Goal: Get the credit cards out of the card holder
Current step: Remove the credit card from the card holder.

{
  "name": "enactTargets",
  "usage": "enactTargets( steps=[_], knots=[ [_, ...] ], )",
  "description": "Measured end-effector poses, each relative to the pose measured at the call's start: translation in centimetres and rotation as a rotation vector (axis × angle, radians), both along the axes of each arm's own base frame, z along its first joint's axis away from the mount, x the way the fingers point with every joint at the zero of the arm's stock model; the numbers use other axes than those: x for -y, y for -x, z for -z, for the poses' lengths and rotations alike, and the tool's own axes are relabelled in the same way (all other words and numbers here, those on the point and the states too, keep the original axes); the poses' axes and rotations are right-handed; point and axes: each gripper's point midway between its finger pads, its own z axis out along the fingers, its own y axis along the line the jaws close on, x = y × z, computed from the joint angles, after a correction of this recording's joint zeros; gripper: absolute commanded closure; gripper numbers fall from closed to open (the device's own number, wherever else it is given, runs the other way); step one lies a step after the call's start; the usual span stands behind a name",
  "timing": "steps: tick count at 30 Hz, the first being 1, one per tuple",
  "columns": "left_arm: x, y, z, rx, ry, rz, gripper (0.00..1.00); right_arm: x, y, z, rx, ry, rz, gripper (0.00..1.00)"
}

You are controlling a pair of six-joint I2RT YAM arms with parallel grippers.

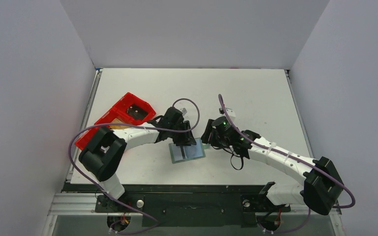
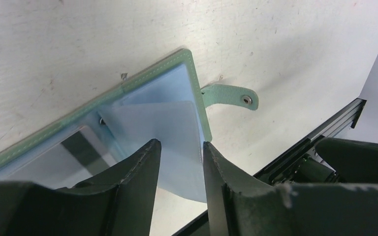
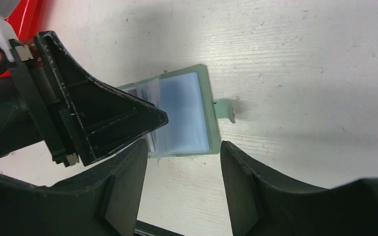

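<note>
Near the front edge of the tabletop (image 1: 256,98), between my two arms, the holder (image 1: 187,153) lies open and flat, inner sleeves facing up. Its snap tab (image 2: 231,96) sticks out sideways from the right-hand edge and rests on the tabletop. My left pincer (image 2: 179,145) is down over the right half of the holder. Its jaws stand a narrow gap apart, and through that gap I see the flat face of a bluish, clear sleeve flap. Nothing is pinched between the jaws. The flap stands up from the holder (whether a fingertip presses on it, I cannot tell). My right pincer (image 3: 183,145) hovers just to the right of the holder, close to the tab, with its jaws part open and nothing between them. Off to the left, well apart from the holder, the red tray (image 1: 115,115) sits at the tabletop's edge, partly hidden behind my left arm.
</note>
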Motion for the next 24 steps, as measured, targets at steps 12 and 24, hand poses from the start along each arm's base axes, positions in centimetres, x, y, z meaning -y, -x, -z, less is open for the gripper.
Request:
enactTargets(
  steps=[12, 24],
  knots=[
    [2.0, -0.6, 1.9, -0.019, -0.012, 0.031, 0.49, 2.8, 0.6, 0.0, 0.013, 0.023, 0.052, 0.47],
    [2.9, -2.2, 0.0, 0.046, -0.01, 0.048, 0.37, 3.1, 0.6, 0.2, 0.011, 0.034, 0.054, 0.47]
  ],
)
